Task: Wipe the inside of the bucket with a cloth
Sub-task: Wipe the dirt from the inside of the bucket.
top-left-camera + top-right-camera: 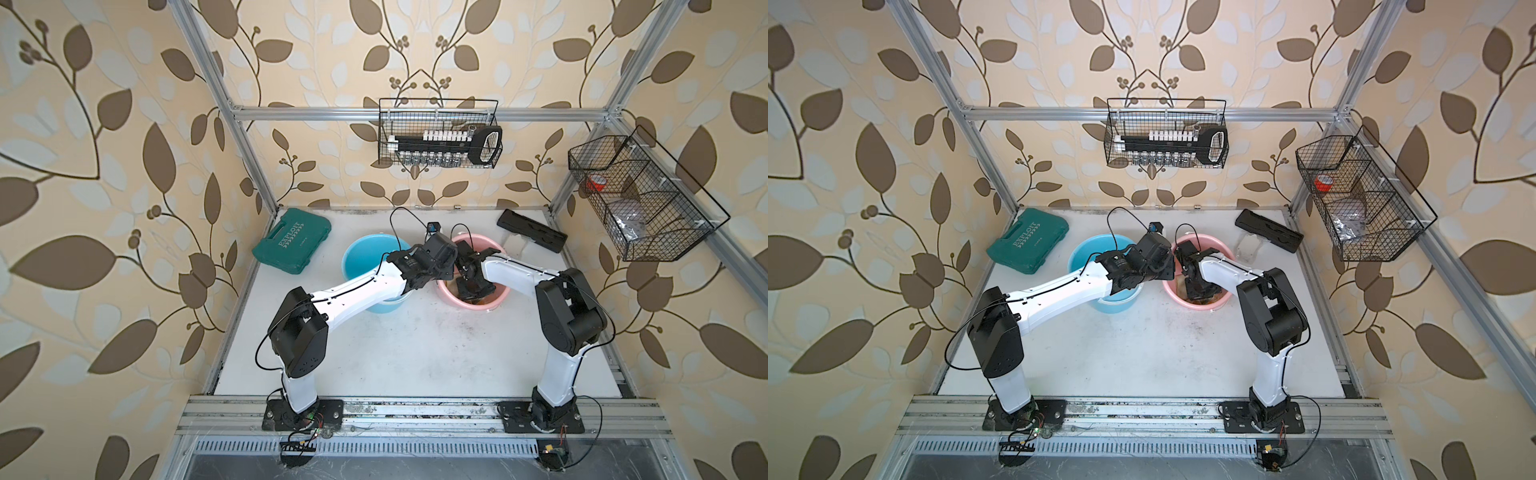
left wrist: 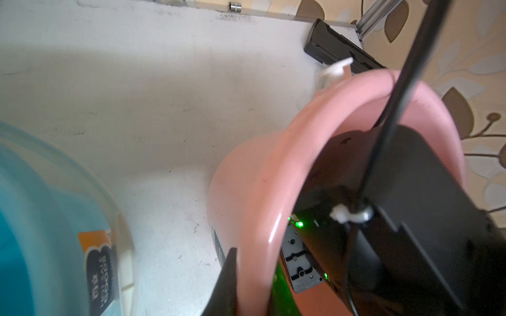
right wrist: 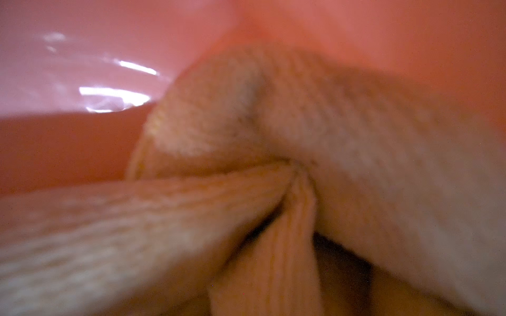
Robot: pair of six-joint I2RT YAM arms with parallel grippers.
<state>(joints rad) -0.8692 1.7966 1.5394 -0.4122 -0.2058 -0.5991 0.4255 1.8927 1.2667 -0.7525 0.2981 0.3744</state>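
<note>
The cloth [image 3: 246, 136], pale yellow-beige and woven, is found inside the pink bucket [image 1: 465, 306], low at the bottom. In the right wrist view it is seen very near and blurred, bunched into thick folds which are gathered to one point, with the glossy pink wall behind. In a top view a yellow-brown piece of it [image 1: 1180, 286] is seen beside the right gripper [image 1: 473, 291], which is lowered deep into this bucket. The fingers of this gripper are hidden, but it is fully closed and the cloth is pinched in it.

The left gripper [image 2: 246, 290] is closed almost fully on the bucket's rim, at the side towards the blue bucket [image 1: 353, 245]. One black finger [image 2: 227, 281] is pressed on the outer wall; the inner one is not clearly shown.

The blue bucket is placed just beside the pink one on the white table [image 1: 415, 353], and it is partly covered by the left arm. A green tool case [image 1: 293, 245] is laid in the far left corner, and a black tray [image 1: 532, 230] in the far right corner. One wire basket [image 1: 440, 133] with tools is hung on the back wall. Another wire basket [image 1: 640, 195], with a red tape roll [image 1: 596, 183] in it, is hung on the right wall.
</note>
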